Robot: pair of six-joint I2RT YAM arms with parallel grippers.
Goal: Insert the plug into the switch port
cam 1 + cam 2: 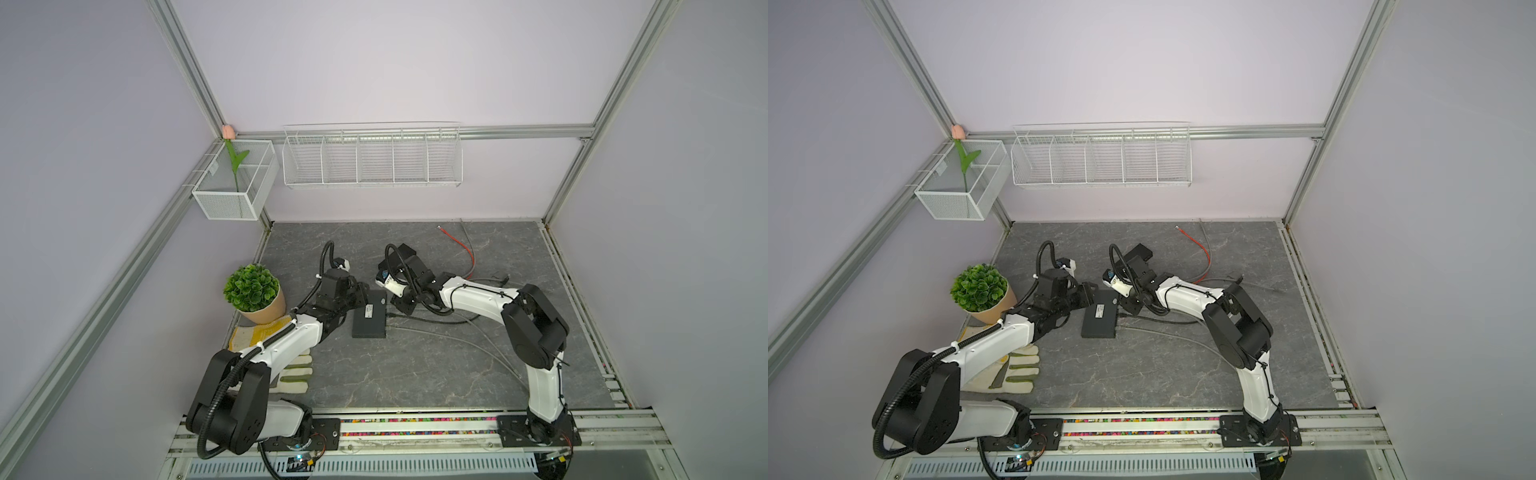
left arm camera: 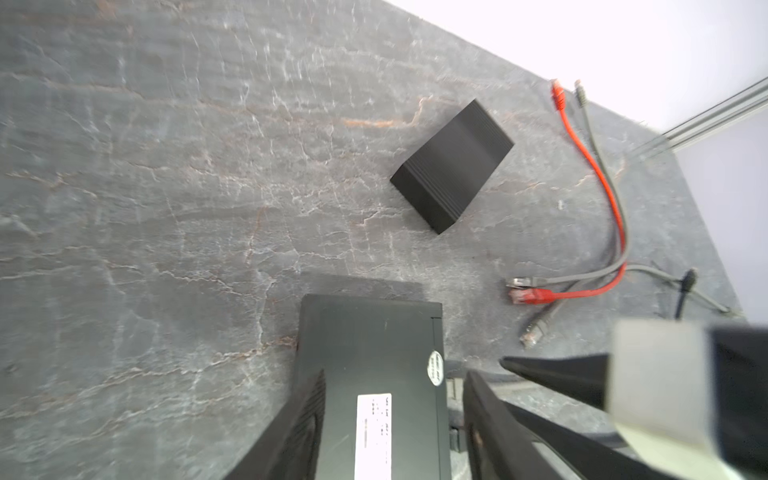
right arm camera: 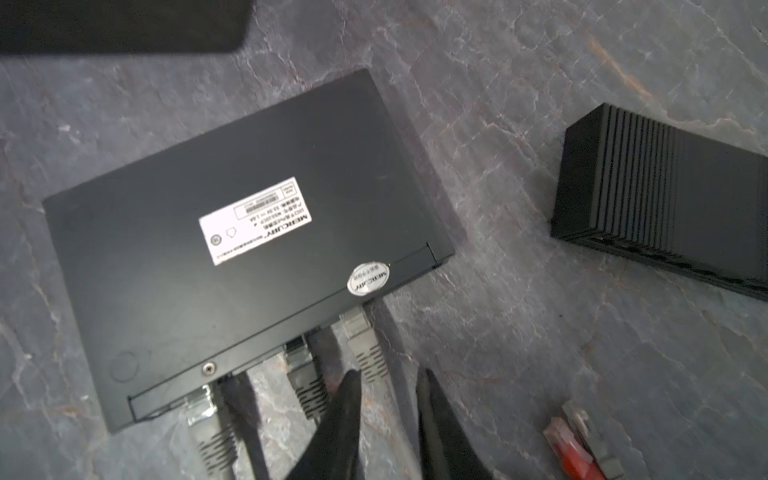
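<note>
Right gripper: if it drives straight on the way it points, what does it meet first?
The right gripper, jaws open, points at the port edge of the switch. Likely first: the grey plug seated there, its cable between the jaws; then the switch. Depth unclear.

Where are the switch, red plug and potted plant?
switch (image 3: 254, 220), right wrist view, white label
red plug (image 3: 571, 455), right wrist view, red body
potted plant (image 1: 251, 286), a top view, leaves

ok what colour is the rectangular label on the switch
White with dark print; the label shows best in the right wrist view.
</note>
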